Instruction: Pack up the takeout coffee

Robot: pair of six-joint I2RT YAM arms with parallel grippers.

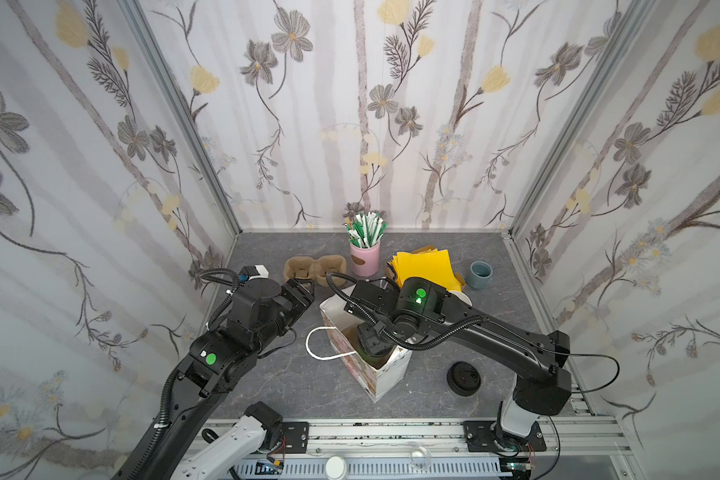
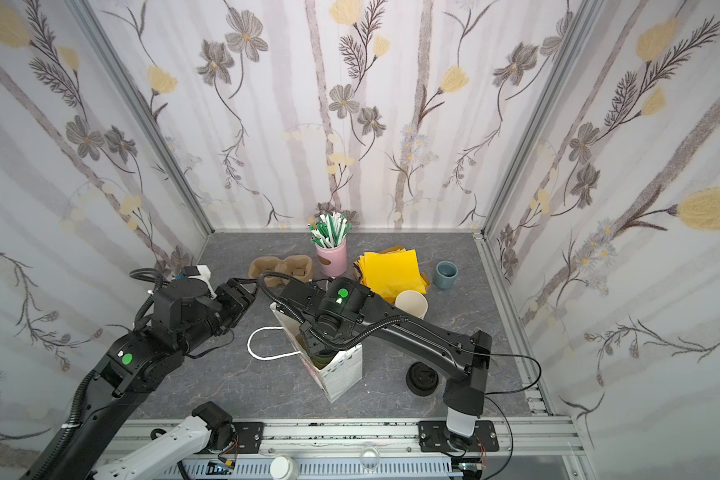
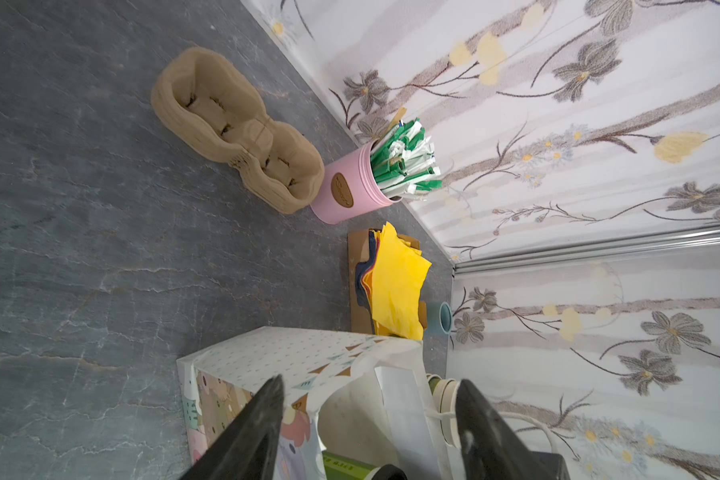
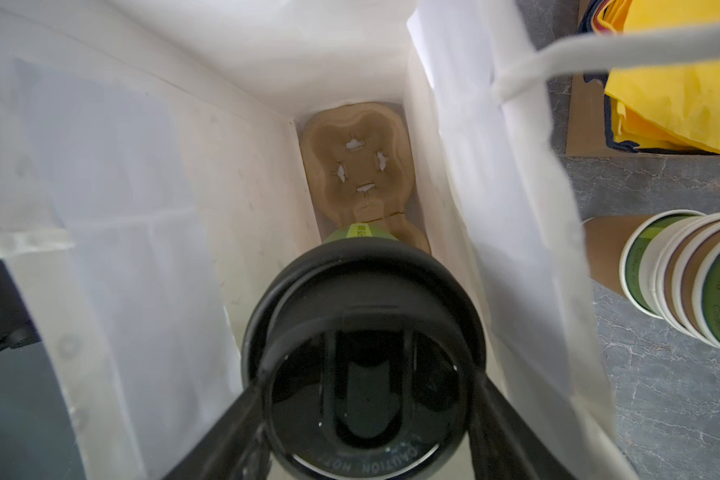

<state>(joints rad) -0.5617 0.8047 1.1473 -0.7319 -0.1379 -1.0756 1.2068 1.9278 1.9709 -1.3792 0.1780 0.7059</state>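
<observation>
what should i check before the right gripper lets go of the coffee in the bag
1. right gripper grip on takeout coffee: ok, closed at the lid.
2. coffee inside paper bag: ok.
3. coffee seated in carrier: cannot tell, the lid hides its base.
4. bag upright: ok.
5. left gripper steadying bag: not ok, open at the rim.

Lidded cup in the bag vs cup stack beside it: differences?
The takeout coffee wears a black lid; the cup stack is lidless. The coffee is one cup inside the paper bag, gripped by the right end effector; the stack stands outside, untouched. Both show green paper sides.
</observation>
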